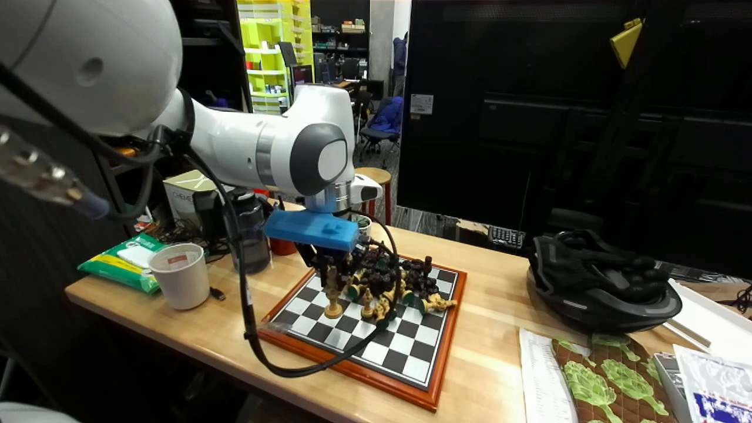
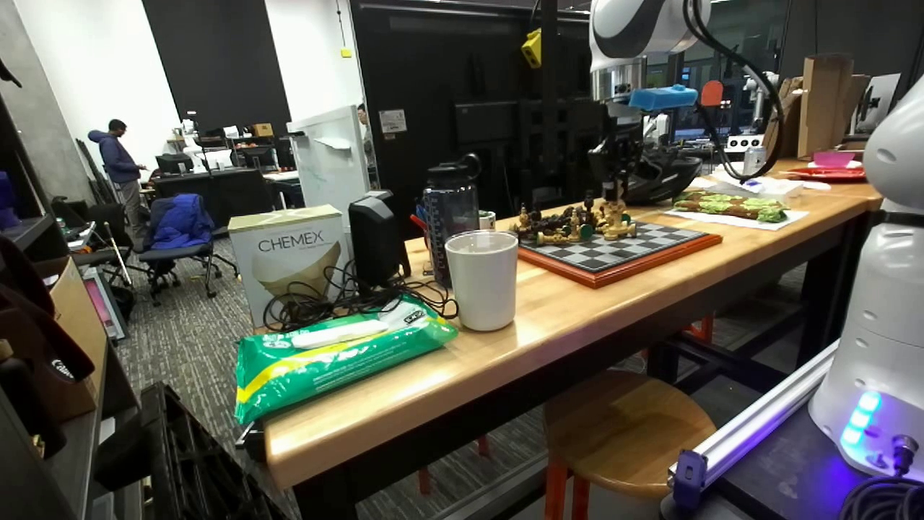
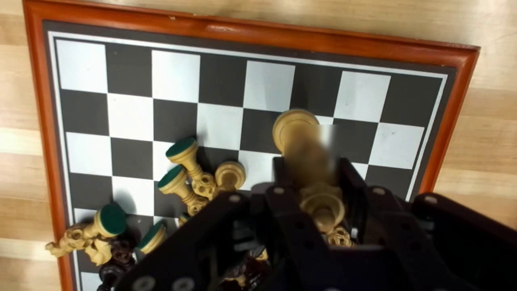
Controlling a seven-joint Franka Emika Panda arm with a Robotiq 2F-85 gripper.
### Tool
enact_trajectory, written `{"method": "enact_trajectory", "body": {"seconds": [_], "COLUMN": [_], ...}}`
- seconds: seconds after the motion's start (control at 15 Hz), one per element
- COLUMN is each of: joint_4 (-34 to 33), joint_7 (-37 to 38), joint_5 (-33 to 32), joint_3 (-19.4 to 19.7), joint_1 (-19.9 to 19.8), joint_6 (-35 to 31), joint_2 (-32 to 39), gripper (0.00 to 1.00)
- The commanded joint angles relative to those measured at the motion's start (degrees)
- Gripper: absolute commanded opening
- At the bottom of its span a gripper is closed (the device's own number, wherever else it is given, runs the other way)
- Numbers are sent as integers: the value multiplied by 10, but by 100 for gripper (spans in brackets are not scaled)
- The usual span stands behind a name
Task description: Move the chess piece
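The black two-fingered gripper (image 3: pixel 312 162) holds a tall, upright tan chess piece (image 1: pixel 332 296) over the red-framed, black-and-white chessboard (image 3: pixel 242 30); whether its base touches the board I cannot tell. Near it lie tan pieces with green undersides (image 3: pixel 185 154) and a jumble of dark brown pieces (image 1: pixel 420 271).

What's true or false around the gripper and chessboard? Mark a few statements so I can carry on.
The gripper holds a tan chess piece upright. True.
All the other pieces are standing. False: several tan pieces lie on their sides.
One fallen tan piece reaches over the rim of the chessboard. True.
A cup stands on the chessboard. False: the white cup is on the wooden table.
The black bike helmet rests apart from the chessboard. True.
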State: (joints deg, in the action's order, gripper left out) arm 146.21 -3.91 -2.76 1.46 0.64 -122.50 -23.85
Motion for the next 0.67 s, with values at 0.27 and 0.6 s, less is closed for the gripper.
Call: {"method": "enact_trajectory", "body": {"seconds": [0.27, 0.6], "joint_4": [62, 80], "joint_7": [-12, -16], "joint_5": [2, 1], "joint_3": [13, 16], "joint_1": [-16, -15], "joint_6": [-8, -29], "joint_2": [-64, -68], "gripper": [8, 8]}}
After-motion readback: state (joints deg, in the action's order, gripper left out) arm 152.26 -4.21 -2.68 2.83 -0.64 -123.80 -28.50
